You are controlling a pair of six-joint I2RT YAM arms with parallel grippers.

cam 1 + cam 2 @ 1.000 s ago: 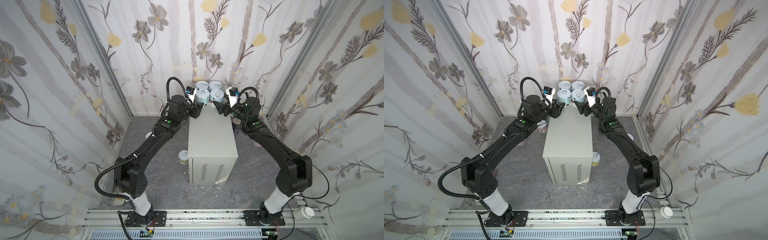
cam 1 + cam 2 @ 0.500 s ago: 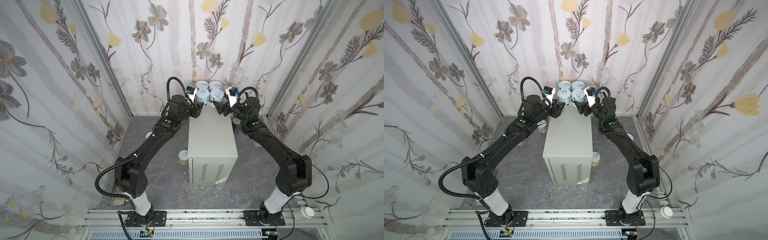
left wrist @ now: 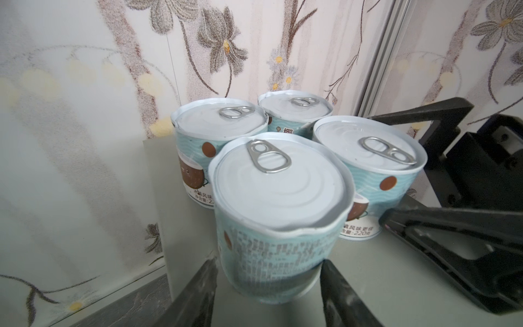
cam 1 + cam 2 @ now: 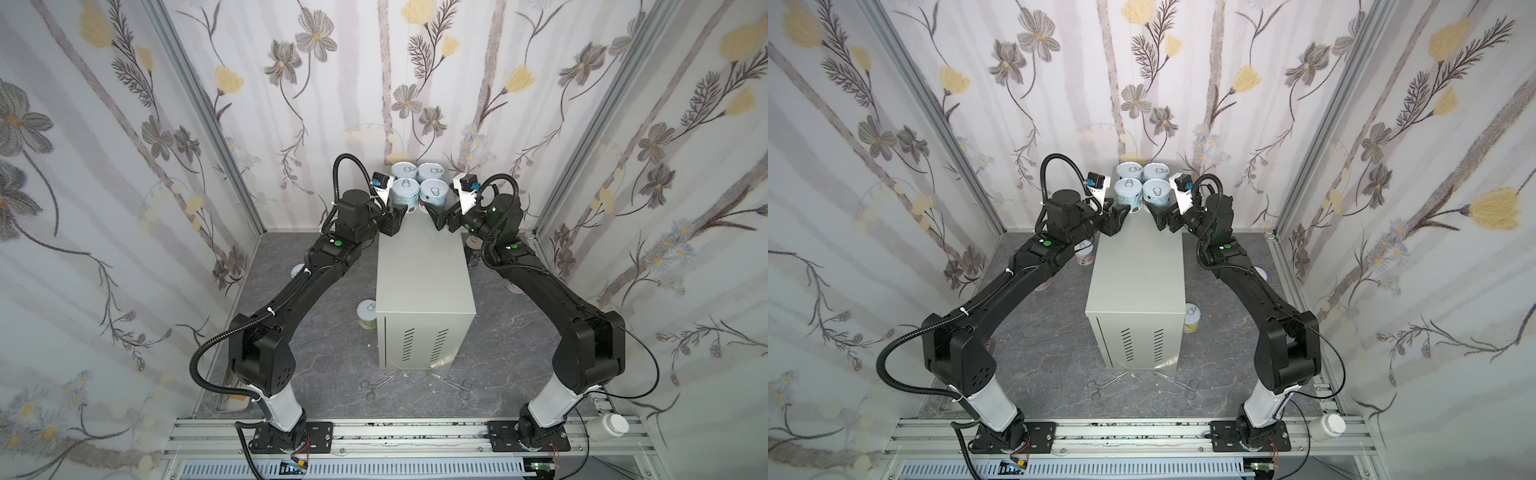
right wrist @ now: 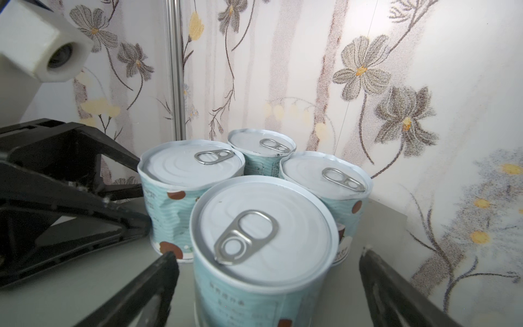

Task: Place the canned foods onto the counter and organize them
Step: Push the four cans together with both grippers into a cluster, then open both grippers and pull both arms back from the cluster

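Several teal canned foods with silver pull-tab lids stand in a tight square at the far end of the counter (image 4: pixel 419 270) (image 4: pixel 1133 270). My left gripper (image 4: pixel 404 211) (image 3: pixel 267 266) sits astride the near-left can (image 4: pixel 405 192) (image 3: pixel 278 203), its jaws slightly parted and close beside the label. My right gripper (image 4: pixel 433 211) (image 5: pixel 266 263) is wide open around the near-right can (image 4: pixel 434 193) (image 5: pixel 263 246), with clear gaps on both sides. Both cans stand upright on the counter top.
More cans stand on the dark floor: a yellow-green one (image 4: pixel 367 313) left of the counter, a dark-blue one (image 4: pixel 473 251) to its right. Two pairs of forceps (image 4: pixel 376 384) lie in front of it. A white bottle (image 4: pixel 606 426) rests on the rail.
The right gripper's jaws have spread wide off the near-right can. The left gripper's jaws have eased apart a little. Both arms stay at the far end of the counter.
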